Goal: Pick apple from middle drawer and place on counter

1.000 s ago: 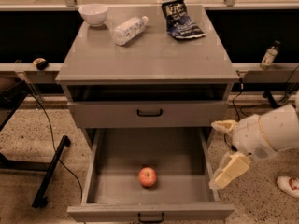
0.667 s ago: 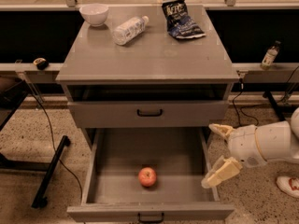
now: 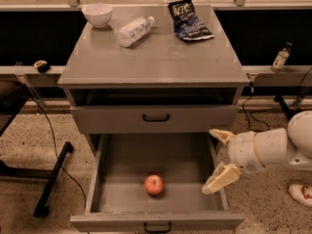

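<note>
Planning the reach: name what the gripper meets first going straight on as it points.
The open gripper, at the right side of the middle drawer, points left. It likely passes behind the apple to the drawer's left wall; depth unclear.

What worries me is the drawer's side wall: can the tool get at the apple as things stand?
Probably yes. The tool hangs open over the right edge of the pulled-out middle drawer; the apple lies alone on its floor, with nothing between them.

High frontal view, hand (image 3: 210,161) lower right
</note>
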Tool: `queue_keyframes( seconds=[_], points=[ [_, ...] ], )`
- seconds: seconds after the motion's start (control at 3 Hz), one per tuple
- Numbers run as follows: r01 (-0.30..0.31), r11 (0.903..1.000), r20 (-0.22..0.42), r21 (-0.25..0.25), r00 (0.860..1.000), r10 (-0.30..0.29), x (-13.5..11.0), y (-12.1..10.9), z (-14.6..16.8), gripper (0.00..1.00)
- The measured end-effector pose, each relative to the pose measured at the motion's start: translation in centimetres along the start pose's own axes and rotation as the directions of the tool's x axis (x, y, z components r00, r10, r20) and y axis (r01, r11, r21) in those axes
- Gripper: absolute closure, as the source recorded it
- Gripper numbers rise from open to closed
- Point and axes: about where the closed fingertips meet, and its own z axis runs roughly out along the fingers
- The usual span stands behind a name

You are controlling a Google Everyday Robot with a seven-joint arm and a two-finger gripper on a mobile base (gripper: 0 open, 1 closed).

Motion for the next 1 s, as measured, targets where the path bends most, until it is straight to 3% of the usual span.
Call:
queue_keyframes(
  seconds=[0.33, 0.67, 1.0],
  points=[
    [0.014, 0.9997, 0.082, -0.020, 0.997, -0.013, 2.4, 1.2, 5.4, 0.00],
    [0.088, 0.9961, 0.157, 0.008, 0.984, -0.088, 4.6, 1.2, 10.3, 0.00],
    [0.079, 0.9969, 0.227, -0.010, 0.971, -0.074, 6.8, -0.4, 12.5, 0.00]
  ],
)
